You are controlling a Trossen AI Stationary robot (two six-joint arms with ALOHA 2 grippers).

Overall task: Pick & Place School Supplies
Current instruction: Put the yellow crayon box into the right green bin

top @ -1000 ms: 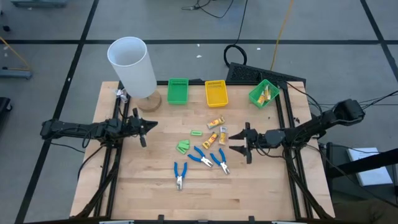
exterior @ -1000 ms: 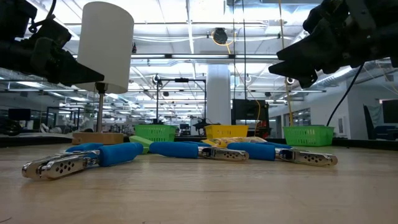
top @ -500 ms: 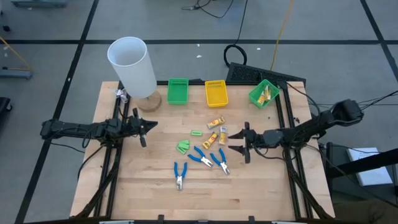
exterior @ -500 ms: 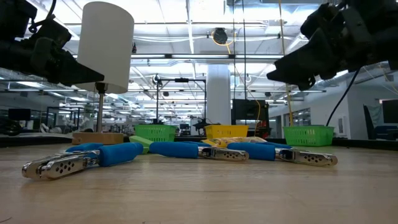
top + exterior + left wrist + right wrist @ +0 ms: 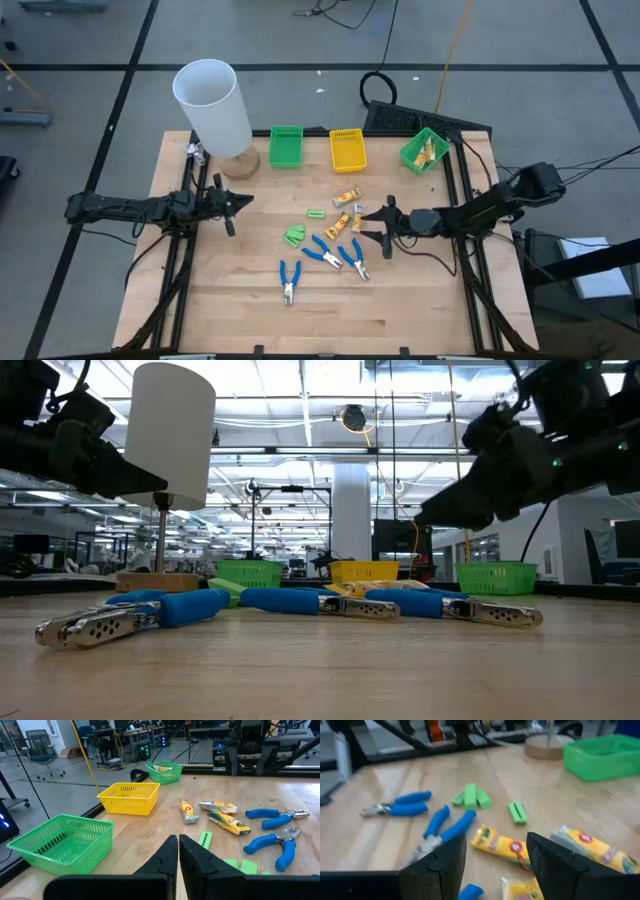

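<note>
Yellow-orange sticks (image 5: 347, 212), light-green pieces (image 5: 296, 235) and blue-handled pliers (image 5: 322, 252) lie loose at table centre. Right gripper (image 5: 383, 226) hangs at their 3 o'clock, just beside the sticks, fingers apart, holding nothing. Left gripper (image 5: 233, 203) waits at 9 o'clock, well apart, fingers closed & empty.

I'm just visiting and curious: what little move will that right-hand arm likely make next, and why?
Probably a short drop onto the yellow stick: the right gripper is open and hovering above it, holding nothing yet. The left gripper waits shut.
</note>
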